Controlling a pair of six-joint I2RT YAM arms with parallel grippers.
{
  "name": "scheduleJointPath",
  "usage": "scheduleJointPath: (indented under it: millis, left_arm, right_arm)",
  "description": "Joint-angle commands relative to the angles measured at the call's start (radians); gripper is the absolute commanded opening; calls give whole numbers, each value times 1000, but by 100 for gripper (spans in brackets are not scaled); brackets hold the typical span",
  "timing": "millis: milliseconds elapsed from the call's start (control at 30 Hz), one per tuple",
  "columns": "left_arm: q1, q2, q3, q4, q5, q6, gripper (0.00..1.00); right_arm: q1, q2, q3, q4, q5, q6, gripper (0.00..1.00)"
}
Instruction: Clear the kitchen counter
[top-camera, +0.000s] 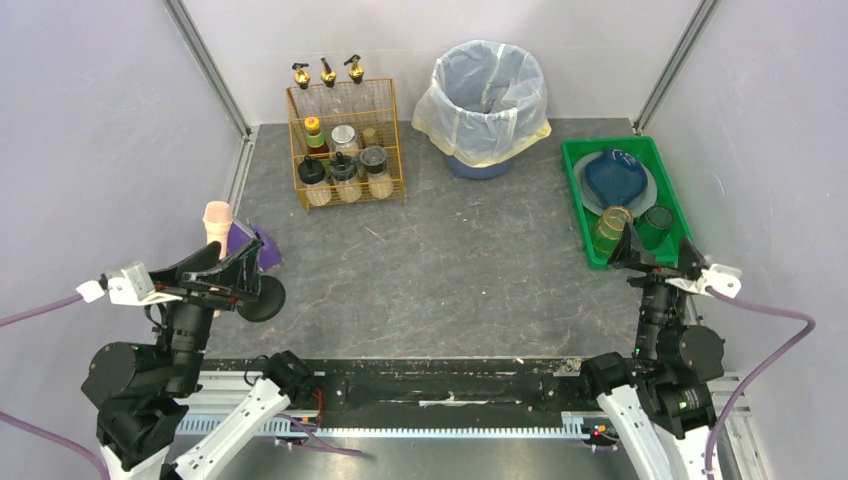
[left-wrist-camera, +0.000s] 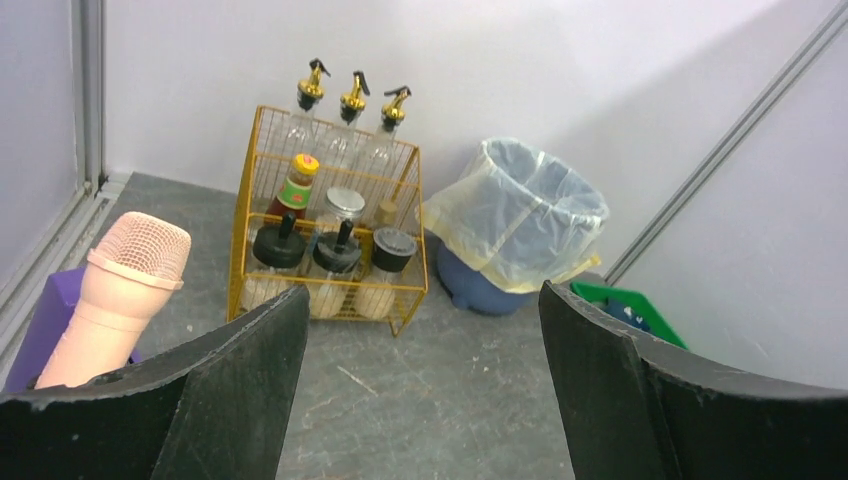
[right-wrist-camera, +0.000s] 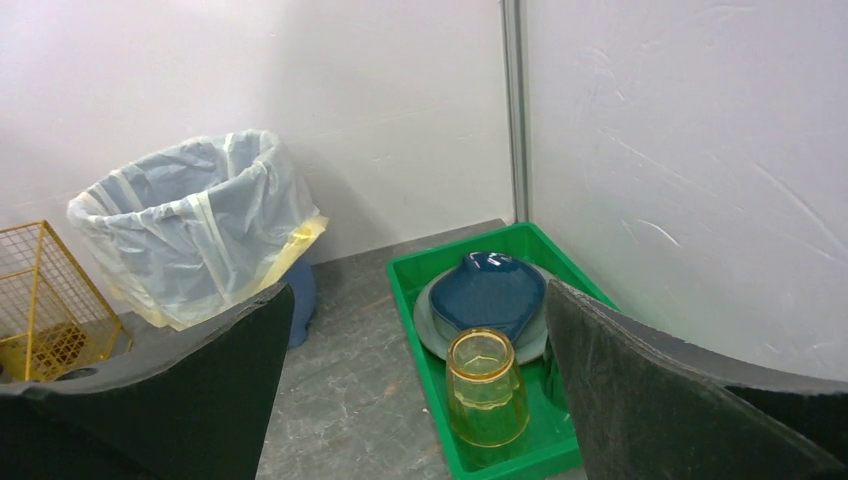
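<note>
I take the counter (top-camera: 450, 270) to be nearly cleared: its open middle holds nothing loose, and the rack (top-camera: 345, 145), bin (top-camera: 490, 95) and tray (top-camera: 575, 205) line its far side. The strays I can find are a black disc and a pink mic (top-camera: 217, 222) at the left edge, with a purple block (top-camera: 262, 245) touching it; whether it sits in the block or only against it I cannot tell. My left gripper (top-camera: 250, 280) hangs just beside it with its jaws spread wide and nothing between them. In the left wrist view the mic (left-wrist-camera: 125, 280) lies outside the left-hand finger, off to the left of the gap, and the gap itself looks toward the rack (left-wrist-camera: 330, 240). The mic lies along the left edge, its meshed head toward the far wall and only somewhat raised, so its long axis runs along the slab, not steeply upward. My right gripper (top-camera: 655, 255) is well apart from it, over the near end of the tray, jaws fully spread and empty, looking down at a yellow glass (right-wrist-camera: 487, 385) and a blue plate (right-wrist-camera: 490, 290). So I judge this a left-arm job: swing the wrist leftward until the shaft sits between the fingers, then close across it below the head.
</note>
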Motion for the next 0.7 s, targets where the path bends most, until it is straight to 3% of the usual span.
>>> scheduleJointPath:
  millis: [0, 200, 467, 667]
  left_arm:
    - [6, -84, -81, 165, -28, 89, 90]
    - [6, -209, -242, 351, -48, 122, 90]
    - [32, -290, -320, 404, -58, 117, 90]
    - [153, -297, -381, 446, -6, 55, 90]
  right_arm:
    - [75, -123, -109, 115, 92, -85, 98]
    - [143, -272, -232, 212, 150, -135, 98]
    - [249, -301, -286, 231, 251, -140, 98]
    - [287, -301, -297, 229, 341, -122, 98]
